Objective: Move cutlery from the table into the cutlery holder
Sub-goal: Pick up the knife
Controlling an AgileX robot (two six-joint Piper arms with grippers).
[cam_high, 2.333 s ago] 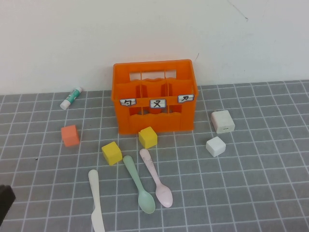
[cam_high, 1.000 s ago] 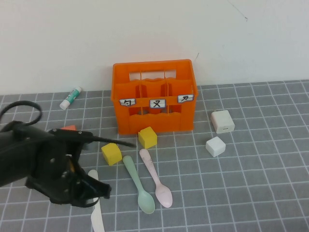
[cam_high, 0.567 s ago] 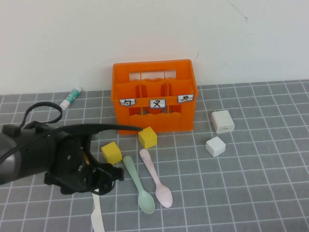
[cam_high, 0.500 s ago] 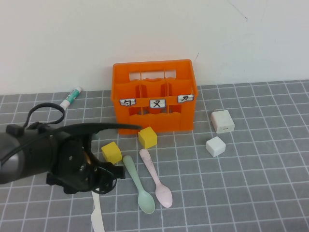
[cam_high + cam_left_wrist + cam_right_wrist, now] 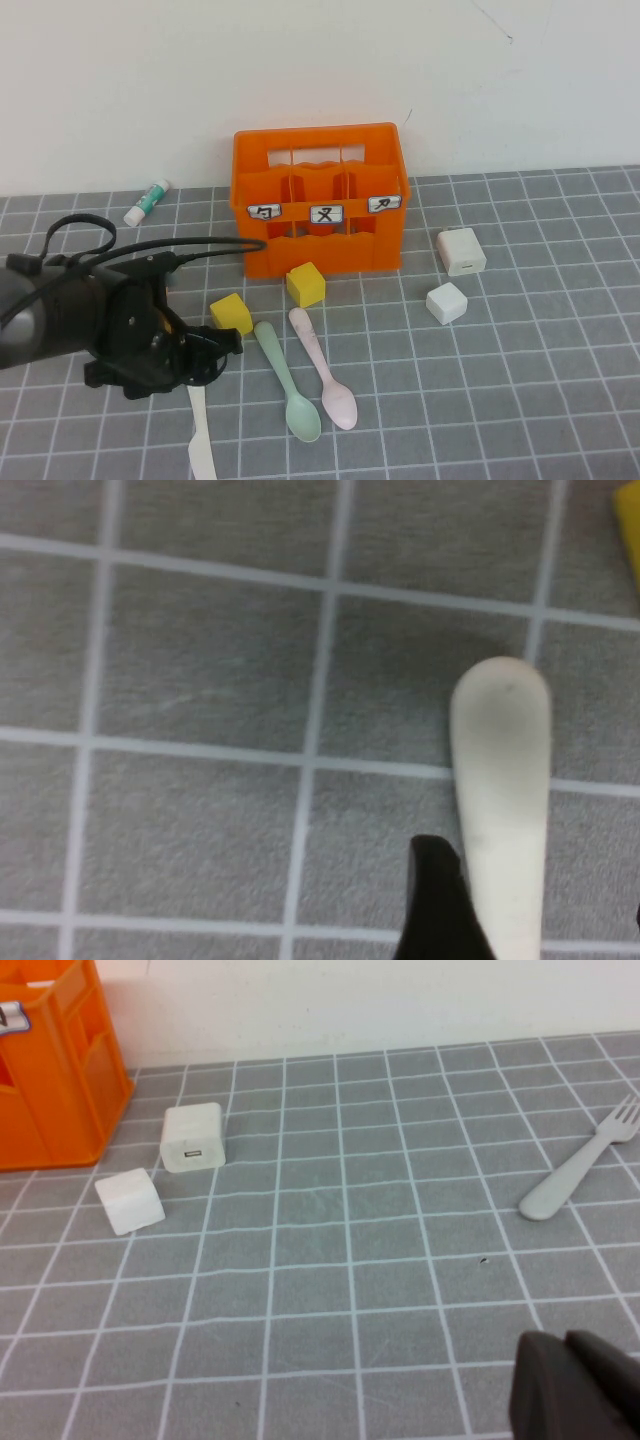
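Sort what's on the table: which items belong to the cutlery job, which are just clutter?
Job: cream knife under the open left gripper; mint spoon; pink spoon; grey fork; orange cutlery holder. Right gripper is shut, parked.

Clutter: two yellow cubes; two white blocks; white-and-green tube.

On your table (image 5: 520,380): crate (image 5: 318,212) and tube (image 5: 148,202) by the far edge; cubes (image 5: 306,284), knife (image 5: 200,440), spoons (image 5: 288,382) nearer; fork (image 5: 580,1160) rightward.
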